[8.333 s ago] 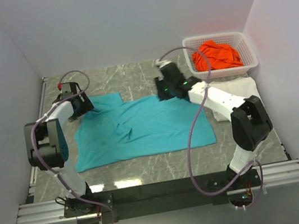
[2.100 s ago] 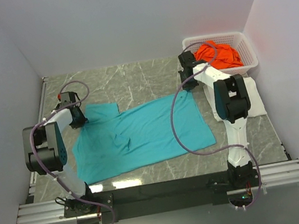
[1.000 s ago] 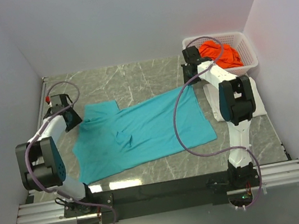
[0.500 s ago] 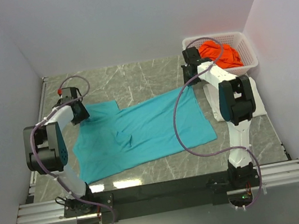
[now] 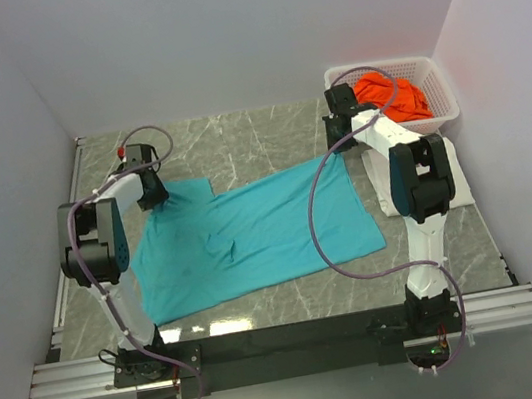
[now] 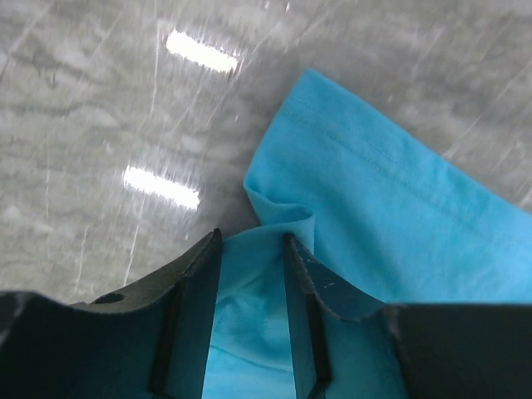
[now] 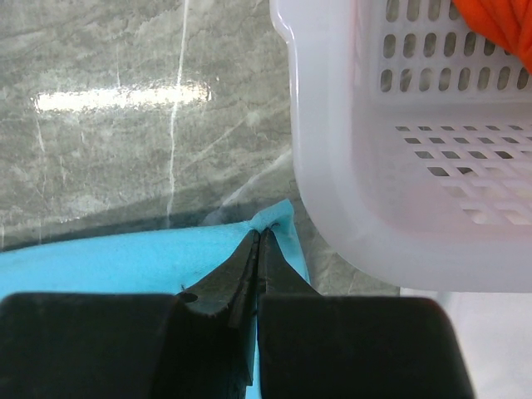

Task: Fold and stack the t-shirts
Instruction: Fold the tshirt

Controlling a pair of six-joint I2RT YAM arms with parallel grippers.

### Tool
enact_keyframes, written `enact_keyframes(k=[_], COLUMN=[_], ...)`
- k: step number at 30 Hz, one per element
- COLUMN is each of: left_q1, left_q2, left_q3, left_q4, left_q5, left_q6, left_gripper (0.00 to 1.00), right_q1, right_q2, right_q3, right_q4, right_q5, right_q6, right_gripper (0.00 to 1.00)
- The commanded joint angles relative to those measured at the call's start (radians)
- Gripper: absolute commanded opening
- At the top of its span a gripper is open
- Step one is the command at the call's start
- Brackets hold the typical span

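A teal t-shirt [image 5: 261,231] lies spread and wrinkled across the table's middle. My left gripper [image 5: 149,183] is at its far left sleeve. In the left wrist view the left gripper [image 6: 252,241] is open, its jaws standing either side of a raised fold of teal cloth [image 6: 391,224]. My right gripper [image 5: 337,138] is shut on the shirt's far right corner [image 7: 278,218], pinched at the fingertips [image 7: 256,237], close beside the basket. An orange t-shirt [image 5: 390,99] lies crumpled in the basket. A white t-shirt [image 5: 458,184] lies on the table under the right arm.
The white lattice basket [image 5: 387,66] stands at the far right corner, its rounded wall [image 7: 374,166] close to my right fingers. Grey walls close in the left, right and back. Bare marble [image 6: 125,100] lies beyond the teal sleeve.
My left gripper is still at the teal sleeve, and its jaws have narrowed a lot. The right gripper has moved down and rightwards, and now holds the corner.
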Motion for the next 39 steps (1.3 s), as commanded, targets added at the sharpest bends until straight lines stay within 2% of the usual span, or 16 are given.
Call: enact_keyframes(k=[1, 6, 10, 15, 17, 19, 26, 39], left_q1=[-0.004, -0.004, -0.001, 0.031, 0.065, 0.077, 0.079, 0.077], left_q2=[0.049, 0.067, 0.027, -0.089, -0.129, -0.177, -0.201, -0.115], left_q3=[0.052, 0.107, 0.127, 0.062, 0.013, -0.029, -0.118, -0.141], left_q4=[-0.01, 0.024, 0.014, 0.024, 0.033, 0.037, 0.016, 0.004], left_q5=[-0.034, 0.032, 0.003, -0.009, 0.015, 0.011, 0.055, 0.052], left_q6=[-0.015, -0.003, 0.0, 0.006, 0.003, 0.011, 0.072, 0.097], left_gripper=[0.41, 0.45, 0.49, 0.67, 0.68, 0.68, 0.53, 0.44], right_q1=[-0.009, -0.009, -0.011, -0.009, -0.011, -0.011, -0.011, -0.009], right_q2=[-0.015, -0.009, -0.013, -0.024, -0.029, -0.03, -0.036, -0.039], right_q3=[0.008, 0.014, 0.011, 0.006, 0.003, 0.002, -0.014, -0.021], right_q4=[0.026, 0.02, 0.02, 0.026, 0.026, 0.026, 0.032, 0.032], right_q5=[0.004, 0.0, 0.004, 0.0, 0.0, -0.004, -0.008, -0.002], right_q6=[-0.003, -0.003, -0.007, -0.015, -0.017, -0.017, -0.015, -0.013], right_gripper=[0.0, 0.0, 0.0, 0.0, 0.0, 0.0, 0.0, 0.0])
